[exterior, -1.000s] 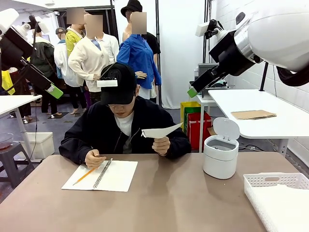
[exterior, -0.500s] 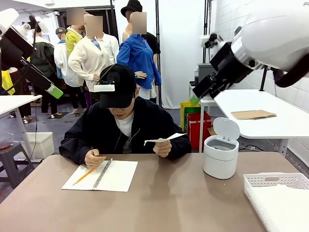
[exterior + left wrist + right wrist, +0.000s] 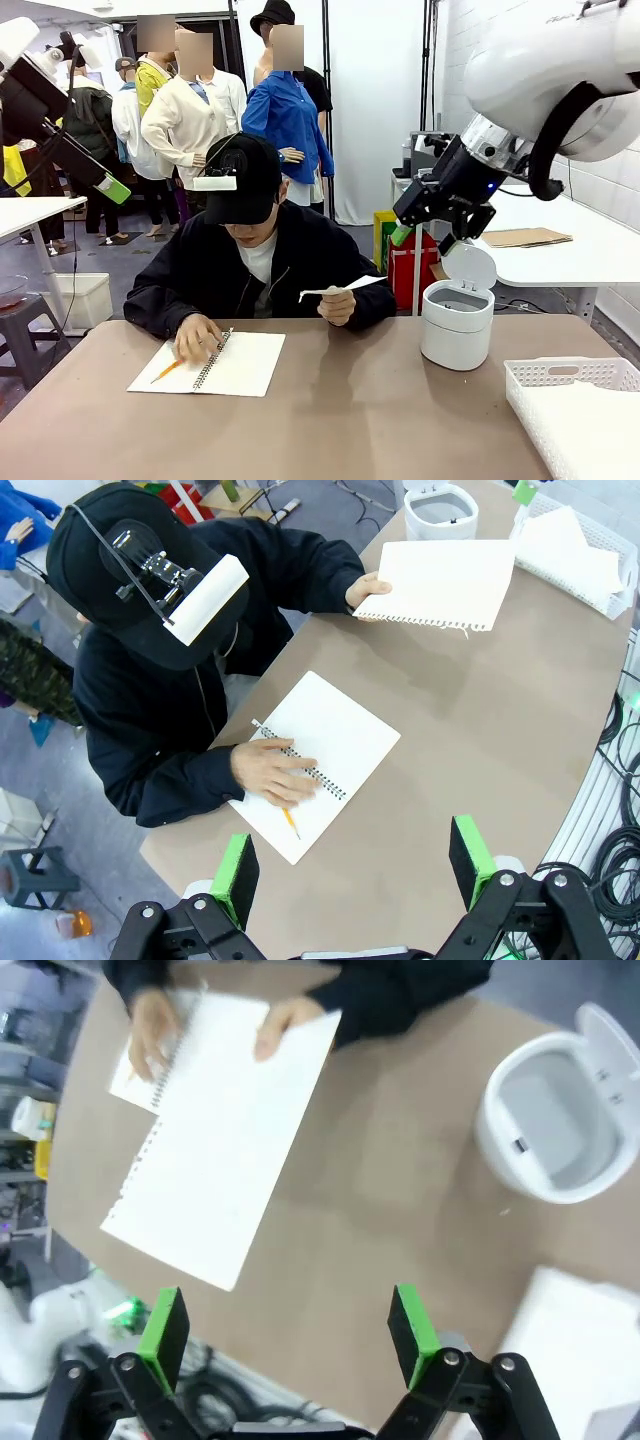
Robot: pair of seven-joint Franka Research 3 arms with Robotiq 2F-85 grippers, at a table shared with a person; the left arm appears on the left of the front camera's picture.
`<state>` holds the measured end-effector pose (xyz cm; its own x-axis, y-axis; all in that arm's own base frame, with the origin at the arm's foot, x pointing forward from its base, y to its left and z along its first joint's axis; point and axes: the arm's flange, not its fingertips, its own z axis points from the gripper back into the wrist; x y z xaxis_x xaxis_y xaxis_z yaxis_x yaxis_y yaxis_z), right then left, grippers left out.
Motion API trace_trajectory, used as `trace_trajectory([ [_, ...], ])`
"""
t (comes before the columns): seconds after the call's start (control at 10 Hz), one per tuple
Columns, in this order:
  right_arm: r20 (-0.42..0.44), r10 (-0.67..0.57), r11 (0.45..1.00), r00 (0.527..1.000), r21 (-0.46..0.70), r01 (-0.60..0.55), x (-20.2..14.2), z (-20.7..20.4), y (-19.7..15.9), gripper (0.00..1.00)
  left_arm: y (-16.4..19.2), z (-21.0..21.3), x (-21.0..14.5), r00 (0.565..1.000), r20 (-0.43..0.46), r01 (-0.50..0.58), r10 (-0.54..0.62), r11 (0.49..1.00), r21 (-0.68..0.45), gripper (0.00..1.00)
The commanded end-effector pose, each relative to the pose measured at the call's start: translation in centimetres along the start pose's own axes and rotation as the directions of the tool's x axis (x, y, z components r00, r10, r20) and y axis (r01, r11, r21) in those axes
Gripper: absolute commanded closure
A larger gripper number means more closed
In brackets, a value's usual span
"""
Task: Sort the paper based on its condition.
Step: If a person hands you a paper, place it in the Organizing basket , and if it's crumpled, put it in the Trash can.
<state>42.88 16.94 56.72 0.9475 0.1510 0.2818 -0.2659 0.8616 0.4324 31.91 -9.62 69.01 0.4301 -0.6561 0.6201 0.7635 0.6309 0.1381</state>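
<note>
Across the table a person holds one flat white sheet of paper [image 3: 338,288] level in one hand; its torn spiral edge shows in the left wrist view [image 3: 440,583]. The right wrist view has the same paper [image 3: 225,1170] below and ahead. My right gripper [image 3: 422,240] hangs high over the table's far right, above the bin, open with nothing between its green pads [image 3: 288,1330]. Raised at the far left, my left gripper [image 3: 113,190] is open and empty too [image 3: 352,865], well above the table.
An open spiral notebook [image 3: 215,362] with a pencil lies under the person's other hand. A white bin [image 3: 457,320] with its lid up stands at the right. A white basket [image 3: 560,372] at the near right holds white sheets [image 3: 575,555].
My right arm has swung down and turned its gripper toward the table. The person lowered the sheet from tilted to level and moved the other hand onto the notebook.
</note>
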Motion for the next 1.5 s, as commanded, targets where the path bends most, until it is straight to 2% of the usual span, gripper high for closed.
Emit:
trace_trajectory([
  [0.0,-0.001,-0.229,0.972,0.973,0.056,0.229,1.3,-1.8,-0.4,0.00,0.0,0.1,0.0,1.000,0.003,0.000,0.000,1.000,-0.001,0.00],
  [0.2,-0.049,-0.311,0.945,0.949,0.091,0.315,1.7,-4.8,-0.9,0.00,0.0,0.1,0.0,1.000,0.003,0.000,0.000,1.000,-0.001,0.00],
  [0.3,-0.024,-0.244,0.962,0.969,0.122,0.245,1.7,-5.4,-0.8,0.00,0.0,0.1,0.0,1.000,0.003,0.000,0.000,1.000,-0.001,0.00],
  [0.4,-0.062,-0.266,0.961,0.962,0.058,0.270,1.0,-3.9,-1.6,0.00,0.0,0.1,0.0,1.000,0.003,0.000,0.000,1.000,-0.001,0.00],
  [0.7,-0.061,-0.281,0.956,0.958,0.075,0.285,1.2,-4.7,-1.4,0.00,0.0,0.1,0.0,1.000,0.003,0.000,0.000,1.000,-0.001,0.00],
  [0.8,-0.102,-0.404,0.900,0.909,0.134,0.415,2.7,-6.2,-1.9,0.00,0.0,0.1,0.0,1.000,0.003,0.000,0.000,1.000,-0.001,0.00],
  [1.0,-0.235,-0.509,0.785,0.828,0.268,0.559,6.0,-8.8,-3.7,0.00,0.0,0.1,0.0,1.000,0.003,0.000,0.000,1.000,-0.001,0.00],
  [1.4,-0.394,-0.539,0.702,0.744,0.277,0.656,6.3,-11.7,-5.0,0.00,0.0,0.1,0.0,1.000,0.003,0.000,0.000,1.000,-0.001,0.00],
])
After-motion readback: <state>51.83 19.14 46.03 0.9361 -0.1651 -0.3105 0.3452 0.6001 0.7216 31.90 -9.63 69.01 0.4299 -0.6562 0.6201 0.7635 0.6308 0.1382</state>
